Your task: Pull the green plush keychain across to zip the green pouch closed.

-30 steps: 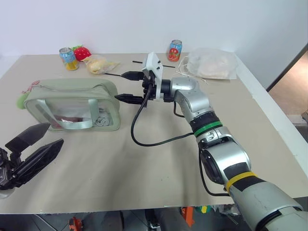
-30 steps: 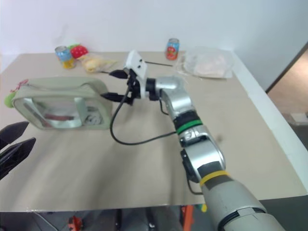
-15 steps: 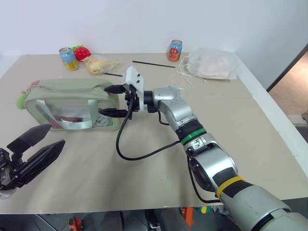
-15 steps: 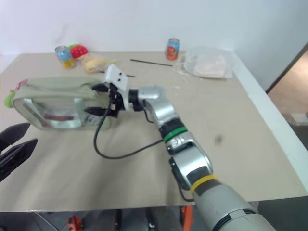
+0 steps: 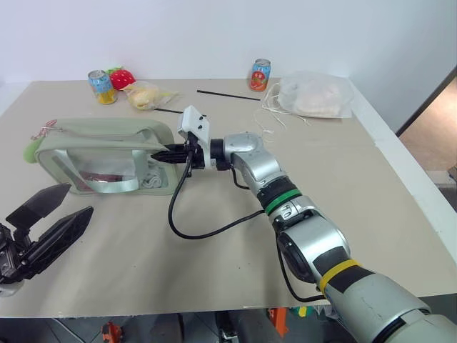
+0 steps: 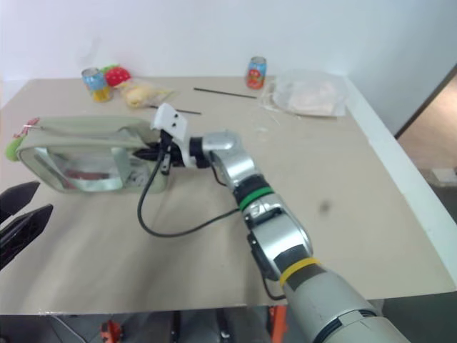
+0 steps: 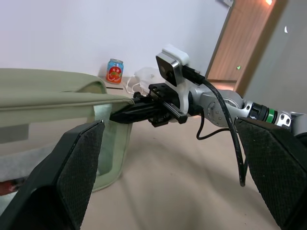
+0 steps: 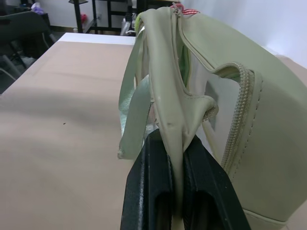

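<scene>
The green pouch (image 5: 100, 133) lies on the table at the left, its clear side panel facing me. The green plush keychain (image 5: 30, 151) hangs at the pouch's far left end, with a red-and-white string (image 8: 180, 7) above it. My right gripper (image 5: 166, 153) reaches in from the right and is shut on the fabric edge at the pouch's right end (image 8: 178, 125). The zipper teeth (image 8: 240, 110) run along the top, which gapes apart near the pinch. Near the table's front left, my left gripper (image 5: 78, 201) is open and apart from the pouch.
Two soda cans (image 5: 102, 86) (image 5: 259, 74), a red plush toy (image 5: 123, 78), a snack bag (image 5: 148, 95) and two black sticks (image 5: 223, 94) line the back. A white plastic bag (image 5: 314, 96) sits back right. A black cable (image 5: 186, 223) hangs in a loop from my right arm.
My right gripper moved left to the pouch's right end and shut on its top edge. The left gripper stayed where it was, open.
</scene>
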